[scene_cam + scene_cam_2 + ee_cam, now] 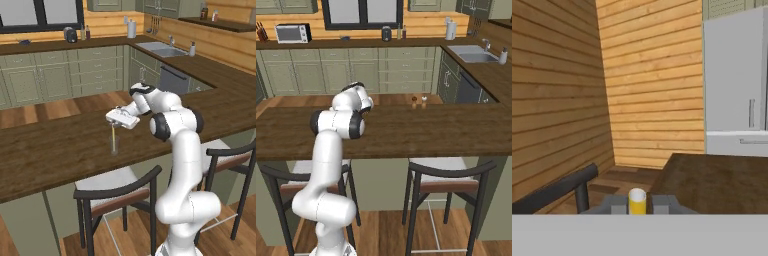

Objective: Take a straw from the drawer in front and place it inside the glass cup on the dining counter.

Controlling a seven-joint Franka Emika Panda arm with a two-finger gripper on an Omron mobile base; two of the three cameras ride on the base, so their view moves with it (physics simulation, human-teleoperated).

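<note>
Straw [114, 137] standing near-upright, top end loose between the slightly opened jaws of the gripper [115, 125], lower end already dipping into the glass cup [114, 145] on the dark tabletop of the dining counter [45, 150]; in the hand view, yellow end [637, 202] between the two dark tips. Likely very light, thin and easily crushed or bent, smooth enough to slip, so best held gently near the top, leaving the length free. Glass cup looking small, light and easy to tip, with a chair [117, 192] just below the counter edge.
</note>
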